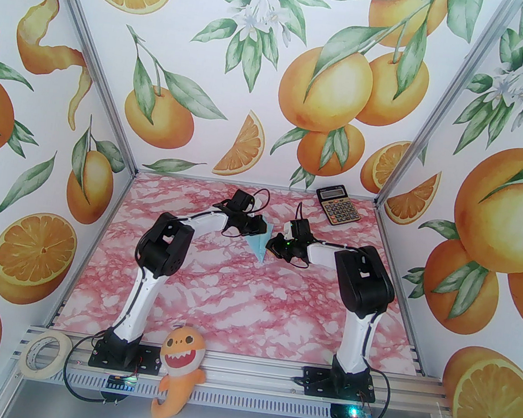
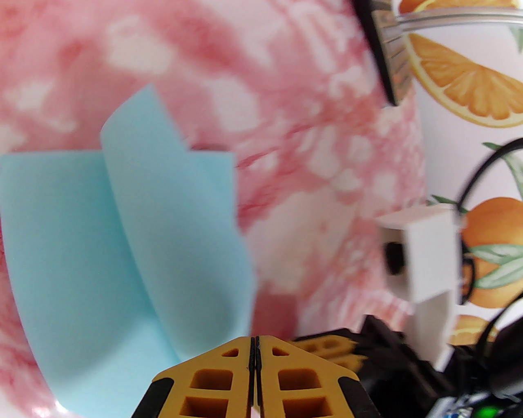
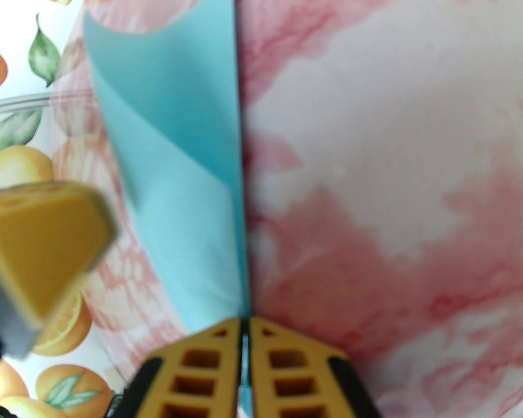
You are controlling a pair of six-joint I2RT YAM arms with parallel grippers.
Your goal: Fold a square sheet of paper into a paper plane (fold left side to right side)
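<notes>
The square sheet of paper (image 1: 259, 246) is pale blue and folded into a narrow wedge with its point hanging down above the pink marbled table (image 1: 231, 303). My left gripper (image 1: 259, 229) is shut at its upper left part. In the left wrist view the curved paper (image 2: 81, 245) runs down to my shut left gripper (image 2: 253, 341). My right gripper (image 1: 274, 247) is shut on the paper's right side. In the right wrist view the paper (image 3: 184, 163) stands edge-on and passes between the closed jaws of the right gripper (image 3: 244, 322), with a left finger (image 3: 53, 241) blurred beside it.
A black-and-gold calculator (image 1: 337, 206) lies at the table's far right corner. A roll of tape (image 1: 45, 355) and an orange plush shark (image 1: 180, 372) sit on the front rail by the arm bases. Orange-patterned walls enclose the table on three sides.
</notes>
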